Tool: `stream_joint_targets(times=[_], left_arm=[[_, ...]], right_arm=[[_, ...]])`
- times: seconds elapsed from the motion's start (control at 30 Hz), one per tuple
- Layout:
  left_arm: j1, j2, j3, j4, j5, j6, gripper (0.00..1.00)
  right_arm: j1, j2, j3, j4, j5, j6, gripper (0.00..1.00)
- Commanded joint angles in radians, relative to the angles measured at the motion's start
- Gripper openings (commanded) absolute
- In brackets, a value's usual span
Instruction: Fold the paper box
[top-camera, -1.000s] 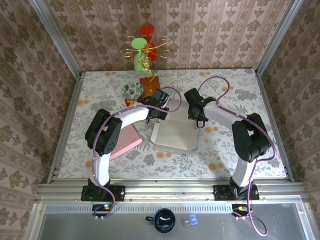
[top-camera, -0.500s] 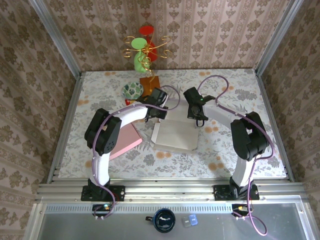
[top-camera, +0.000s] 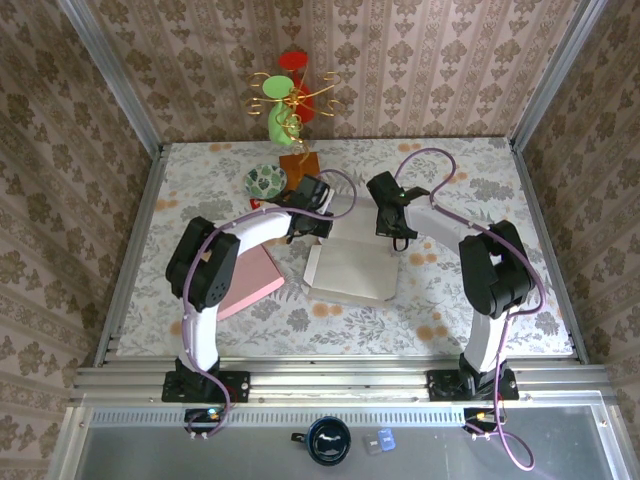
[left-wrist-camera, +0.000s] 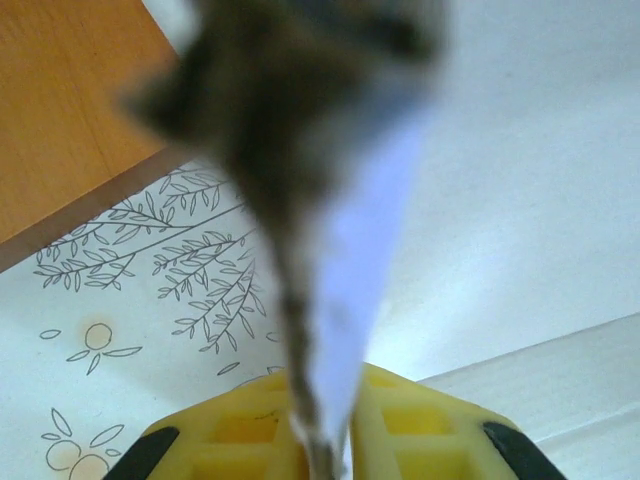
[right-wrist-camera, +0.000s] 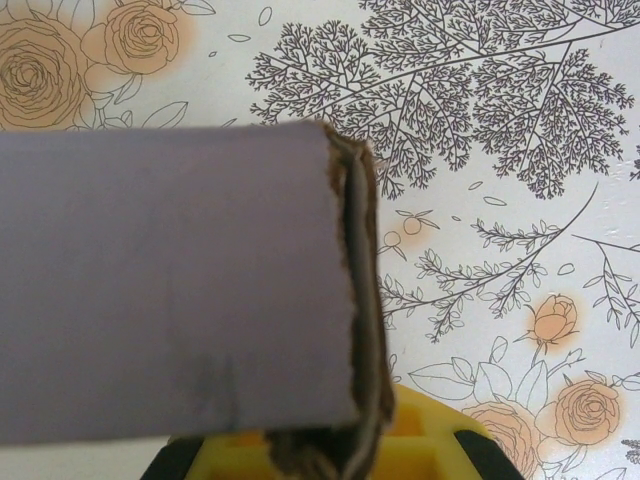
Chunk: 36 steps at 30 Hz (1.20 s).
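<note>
Nearest of all, well nearward of both pincers and off the table: a dark mug (top-camera: 328, 440) on the metal shelf by the arm bases.

On the flowered table (top-camera: 450, 320), nearward and left of the left pincer (top-camera: 317, 224): a pink slab (top-camera: 250, 282), lying flat, partly under that arm.

Between the pincers and just nearward of them: the box (top-camera: 349, 272), from above a pale sheet lying mostly flat. Right pincer (top-camera: 399, 240) at its far right corner, left pincer at its far left.

From above, jaws too small to read; up close, plainer.

At the right wrist: yellow pads (right-wrist-camera: 430, 440) shut tight on a lilac-grey flap of the box, its rough brown edge running straight down into the jaws. Flap spreading to the left, bare flowered cloth to the right.

At the left wrist: a flap seen edge-on and blurred, upright between yellow pads (left-wrist-camera: 400, 420) set close on both sides, seemingly pinching it. To the right, a white panel of the box; to the left, cloth with sketched branches.

Just beyond the left pincer: a wooden block (top-camera: 300, 165), its orange-brown corner also at the upper left of the left wrist view. Left of the block: a small patterned plate (top-camera: 265, 181). Farthest, just past the block: a green vase (top-camera: 281, 124) with red and gold trim, against the wallpaper.
</note>
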Motion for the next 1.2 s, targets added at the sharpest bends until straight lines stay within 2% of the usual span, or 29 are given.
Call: stream_joint_targets(times=[0.0,0.13,0.3,0.53,0.73,0.97,1.07,1.17], left_arm=[[0.008,-0.065,-0.031,0.03,0.013,0.014,0.18],[0.016,-0.081,-0.044,0.03,0.002,0.009,0.17],[0.018,-0.077,-0.046,0.04,0.014,0.008,0.06],[0.014,-0.042,-0.014,0.007,-0.018,-0.047,0.01],[-0.011,-0.024,0.052,-0.128,-0.16,-0.174,0.0],[-0.087,0.062,0.194,-0.367,-0.372,-0.313,0.0],[-0.106,0.085,0.228,-0.42,-0.426,-0.337,0.0],[-0.105,0.101,0.247,-0.428,-0.418,-0.331,0.0]], right_arm=[[-0.012,0.042,0.006,-0.081,0.036,-0.006,0.0],[-0.012,0.045,0.007,-0.081,0.035,-0.008,0.0],[-0.012,0.046,0.009,-0.077,0.027,-0.01,0.0],[-0.011,0.053,0.018,-0.083,0.024,-0.014,0.0],[-0.012,0.068,0.03,-0.102,0.023,-0.003,0.0],[-0.011,0.092,0.052,-0.119,0.006,-0.003,0.0],[-0.011,0.096,0.055,-0.119,-0.005,-0.003,0.0],[-0.013,0.095,0.055,-0.116,-0.013,-0.009,0.0]])
